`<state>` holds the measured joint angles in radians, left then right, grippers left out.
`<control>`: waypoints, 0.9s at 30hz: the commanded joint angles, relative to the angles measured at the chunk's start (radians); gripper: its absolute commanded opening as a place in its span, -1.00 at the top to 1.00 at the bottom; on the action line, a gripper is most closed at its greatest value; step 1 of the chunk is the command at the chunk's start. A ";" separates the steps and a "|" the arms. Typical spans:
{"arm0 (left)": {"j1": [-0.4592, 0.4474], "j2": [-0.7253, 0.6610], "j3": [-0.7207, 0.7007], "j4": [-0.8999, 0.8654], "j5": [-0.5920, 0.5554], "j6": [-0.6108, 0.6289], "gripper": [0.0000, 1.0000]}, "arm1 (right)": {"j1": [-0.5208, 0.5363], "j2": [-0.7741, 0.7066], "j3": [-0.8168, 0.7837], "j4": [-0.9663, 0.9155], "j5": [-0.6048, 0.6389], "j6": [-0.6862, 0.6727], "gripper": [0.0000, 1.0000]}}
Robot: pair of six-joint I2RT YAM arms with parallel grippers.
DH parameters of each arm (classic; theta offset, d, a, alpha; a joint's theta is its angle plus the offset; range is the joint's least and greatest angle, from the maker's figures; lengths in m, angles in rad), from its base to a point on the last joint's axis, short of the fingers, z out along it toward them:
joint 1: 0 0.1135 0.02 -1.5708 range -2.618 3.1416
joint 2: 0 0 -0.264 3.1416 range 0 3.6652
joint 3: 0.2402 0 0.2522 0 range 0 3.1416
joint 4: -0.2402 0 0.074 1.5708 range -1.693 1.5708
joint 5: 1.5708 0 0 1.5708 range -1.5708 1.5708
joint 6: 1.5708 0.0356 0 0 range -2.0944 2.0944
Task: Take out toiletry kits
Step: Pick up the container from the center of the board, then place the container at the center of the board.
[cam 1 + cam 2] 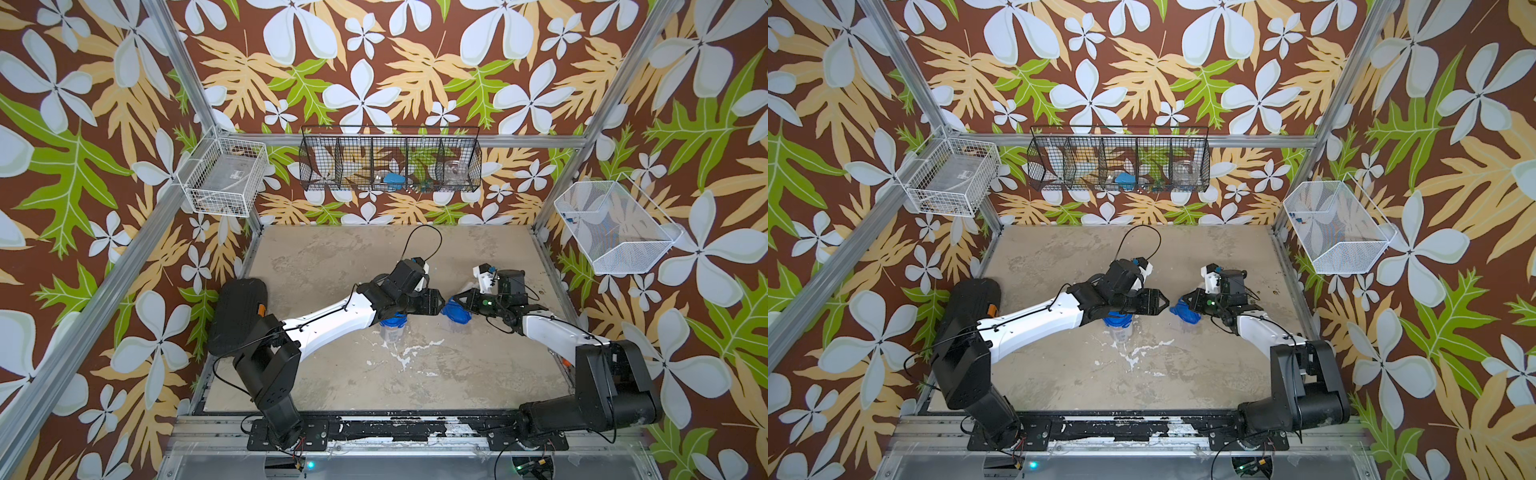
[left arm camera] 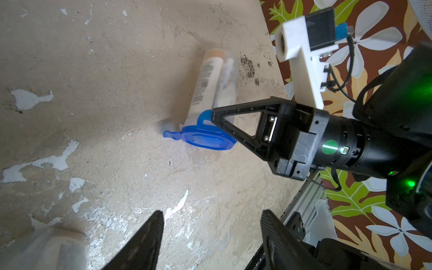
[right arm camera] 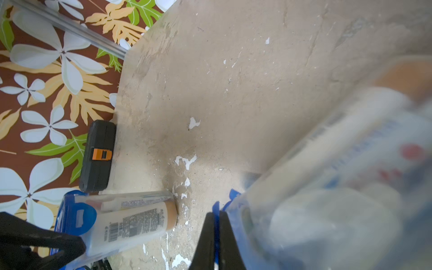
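You're working the lid-off step, I'd say: right jaws are pinching shut on a tab of the blue lid (image 2: 205,140), with the toiletry kit (image 2: 205,77) sitting inside that tipped jar (image 2: 233,98) on the counter (image 2: 93,117). Left jaws are hanging open, empty. Next you're likely needing the jar braced while peeling. Kit details are blurring, and the arms are half-covering it in both top views.

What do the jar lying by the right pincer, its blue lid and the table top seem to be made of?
The jar: probably clear glossy plastic; a white bottle shows through its wall. The lid: blue plastic, smooth and slightly translucent, with thin tabs. The table top: unclear; a matt beige coat, perhaps paint, chipped to white in patches.
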<state>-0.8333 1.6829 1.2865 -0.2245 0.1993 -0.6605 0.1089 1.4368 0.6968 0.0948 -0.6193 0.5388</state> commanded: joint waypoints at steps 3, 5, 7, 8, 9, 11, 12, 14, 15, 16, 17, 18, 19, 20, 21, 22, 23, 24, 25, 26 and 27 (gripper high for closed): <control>0.007 -0.024 -0.007 0.012 0.002 -0.002 -0.37 | -0.001 -0.096 -0.017 0.019 -0.079 0.083 1.00; 0.008 -0.029 -0.009 0.013 0.002 -0.001 -0.37 | 0.003 -0.155 -0.016 0.036 -0.113 0.145 1.00; 0.008 -0.033 -0.005 0.013 0.003 -0.004 -0.37 | 0.008 -0.213 -0.007 0.020 -0.109 0.202 1.00; 0.008 -0.036 -0.004 0.014 0.005 -0.004 -0.37 | 0.008 -0.236 -0.010 0.024 -0.113 0.238 1.00; 0.008 -0.040 -0.008 0.020 0.010 -0.006 -0.37 | 0.008 -0.264 -0.022 0.039 -0.113 0.287 1.00; 0.008 -0.051 -0.020 0.035 0.023 -0.011 -0.37 | 0.008 -0.315 -0.073 0.125 -0.119 0.417 1.00; 0.008 -0.059 -0.028 0.044 0.028 -0.014 -0.37 | 0.008 -0.338 -0.117 0.191 -0.119 0.506 1.00; 0.008 -0.072 -0.043 0.052 0.024 -0.018 -0.37 | 0.008 -0.361 -0.216 0.366 -0.130 0.693 1.00; 0.008 -0.075 -0.051 0.053 0.023 -0.019 -0.38 | 0.008 -0.359 -0.258 0.439 -0.132 0.771 1.00; 0.008 -0.077 -0.053 0.046 0.022 -0.017 -0.38 | 0.008 -0.351 -0.296 0.524 -0.141 0.845 1.00; 0.008 -0.077 -0.056 0.041 0.021 -0.015 -0.38 | 0.007 -0.343 -0.322 0.571 -0.145 0.893 1.00; 0.008 -0.075 -0.058 0.036 0.022 -0.013 -0.38 | 0.006 -0.335 -0.345 0.615 -0.145 0.932 1.00; 0.008 -0.075 -0.062 0.033 0.022 -0.012 -0.38 | 0.005 -0.328 -0.364 0.664 -0.143 0.954 1.00; 0.008 -0.075 -0.065 0.033 0.023 -0.011 -0.38 | 0.002 -0.323 -0.369 0.670 -0.144 0.949 1.00; 0.008 -0.075 -0.068 0.034 0.025 -0.011 -0.38 | -0.006 -0.319 -0.366 0.651 -0.149 0.933 1.00; 0.008 -0.075 -0.069 0.034 0.028 -0.013 -0.38 | -0.018 -0.319 -0.370 0.653 -0.155 0.922 1.00; 0.008 -0.077 -0.072 0.033 0.030 -0.014 -0.38 | -0.028 -0.321 -0.378 0.666 -0.159 0.918 1.00; 0.007 -0.078 -0.076 0.038 0.032 -0.015 -0.38 | -0.038 -0.324 -0.381 0.667 -0.163 0.902 1.00; 0.007 -0.078 -0.077 0.041 0.034 -0.017 -0.38 | -0.048 -0.326 -0.374 0.657 -0.174 0.882 1.00; 0.007 -0.078 -0.078 0.045 0.039 -0.018 -0.39 | -0.055 -0.325 -0.365 0.648 -0.186 0.860 1.00; 0.005 -0.077 -0.080 0.048 0.042 -0.020 -0.39 | -0.063 -0.323 -0.347 0.617 -0.196 0.827 1.00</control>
<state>-0.8265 1.6112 1.2098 -0.1986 0.2237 -0.6781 0.0601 1.1149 0.3229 0.6495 -0.7799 1.4090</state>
